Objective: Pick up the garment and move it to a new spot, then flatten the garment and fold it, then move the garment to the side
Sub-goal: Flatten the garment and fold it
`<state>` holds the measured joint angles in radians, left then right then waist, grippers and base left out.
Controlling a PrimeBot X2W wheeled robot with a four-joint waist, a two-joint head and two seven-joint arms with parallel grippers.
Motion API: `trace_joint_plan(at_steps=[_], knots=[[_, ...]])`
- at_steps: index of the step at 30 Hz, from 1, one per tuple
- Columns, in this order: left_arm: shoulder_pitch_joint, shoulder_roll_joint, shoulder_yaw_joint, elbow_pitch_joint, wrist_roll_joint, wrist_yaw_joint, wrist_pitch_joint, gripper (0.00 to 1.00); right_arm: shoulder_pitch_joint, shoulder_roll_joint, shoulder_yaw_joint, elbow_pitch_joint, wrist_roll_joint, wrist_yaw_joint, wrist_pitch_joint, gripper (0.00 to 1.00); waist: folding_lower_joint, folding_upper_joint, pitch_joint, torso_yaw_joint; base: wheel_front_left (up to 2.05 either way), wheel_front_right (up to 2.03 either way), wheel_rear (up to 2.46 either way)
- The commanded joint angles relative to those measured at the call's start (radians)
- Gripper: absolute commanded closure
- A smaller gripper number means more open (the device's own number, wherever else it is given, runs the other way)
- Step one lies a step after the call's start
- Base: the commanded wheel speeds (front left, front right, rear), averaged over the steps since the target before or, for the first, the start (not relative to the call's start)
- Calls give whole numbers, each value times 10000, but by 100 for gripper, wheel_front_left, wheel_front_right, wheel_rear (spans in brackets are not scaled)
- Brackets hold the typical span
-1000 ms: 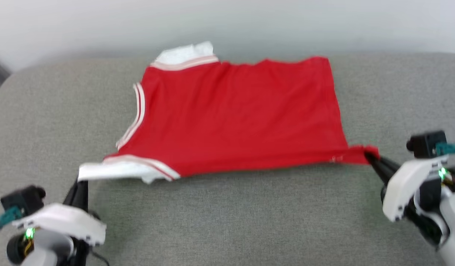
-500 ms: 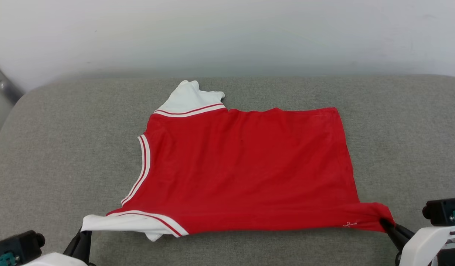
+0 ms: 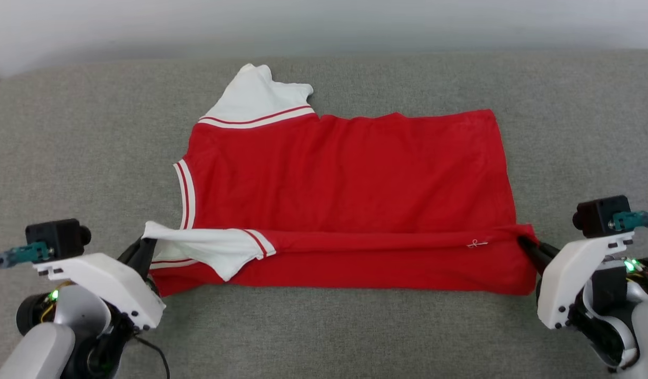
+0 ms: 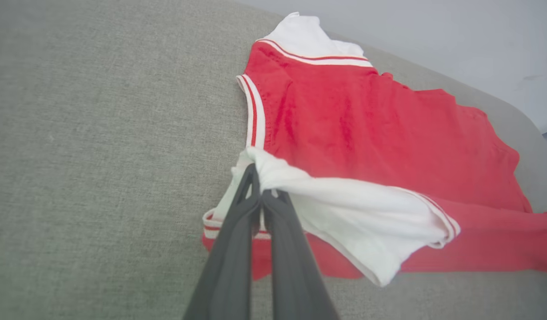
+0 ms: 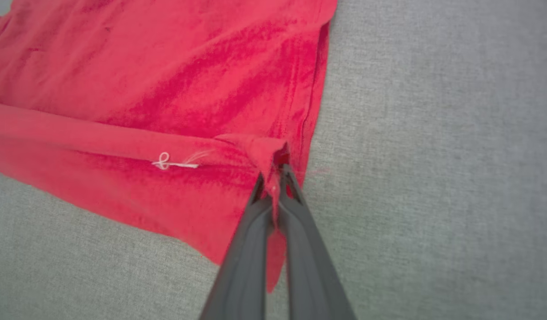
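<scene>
Left end effector (image 3: 145,246) pinches the shirt (image 3: 355,168) sleeve, right end effector (image 3: 525,243) the hem corner; both should move far together, level.

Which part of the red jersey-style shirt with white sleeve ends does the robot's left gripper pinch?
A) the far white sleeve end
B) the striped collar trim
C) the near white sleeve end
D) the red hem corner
C: the left gripper is shut on the near white sleeve end of the red jersey-style shirt, holding it folded over the red cloth.
</scene>
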<state>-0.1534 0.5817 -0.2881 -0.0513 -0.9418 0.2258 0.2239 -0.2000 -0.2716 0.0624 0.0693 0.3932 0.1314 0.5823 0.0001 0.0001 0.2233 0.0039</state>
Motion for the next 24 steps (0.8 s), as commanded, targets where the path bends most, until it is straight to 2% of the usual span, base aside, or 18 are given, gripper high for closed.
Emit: trace_joint_plan(at_steps=[1, 9, 10, 11, 12, 13, 18, 24], knots=[[-207, -29, -22, 112, 48, -73, 37, 100, -234, -36, 72, 100, -9, -15, -22, 100, -1, -1, 258, -33, 0, 0, 0], [-1690, -374, -445, 1408, 28, -704, 326, 100, -1651, -260, 544, 1431, -67, -15, -588, 100, -1, -1, 798, -7, 0, 0, 0], [-1817, -454, -506, 1542, -42, -776, 402, 94, -1771, -268, 624, 1564, -84, -15, -707, 95, -1, -1, 845, -3, 0, 0, 0], [-1932, -486, -558, 1709, -48, -868, 454, 67, -1904, -270, 702, 1666, -134, -15, -873, 68, -1, -1, 895, -4, 0, 0, 0], [-2037, -489, -607, 1853, -51, -948, 504, 35, -1988, -228, 746, 1823, -157, -15, -972, 1, -1, -1, 927, -17, 0, 0, 0], [-2134, -529, -625, 1985, -77, -1030, 469, 0, -2057, -183, 806, 1955, -191, -15, -1092, 0, -1, -1, 954, -36, 0, 0, 0], [-2381, -802, -627, 2510, -211, -1347, 215, 0, -2208, -60, 1030, 2352, -191, -13, -1808, 0, -1, -1, 1026, -76, 0, 0, 0], [-2448, -868, -457, 2763, -52, -1519, -475, 0, -1991, -176, 966, 2052, -330, -13, -3404, 0, -1, -1, 761, -100, 0, 0, 0]])
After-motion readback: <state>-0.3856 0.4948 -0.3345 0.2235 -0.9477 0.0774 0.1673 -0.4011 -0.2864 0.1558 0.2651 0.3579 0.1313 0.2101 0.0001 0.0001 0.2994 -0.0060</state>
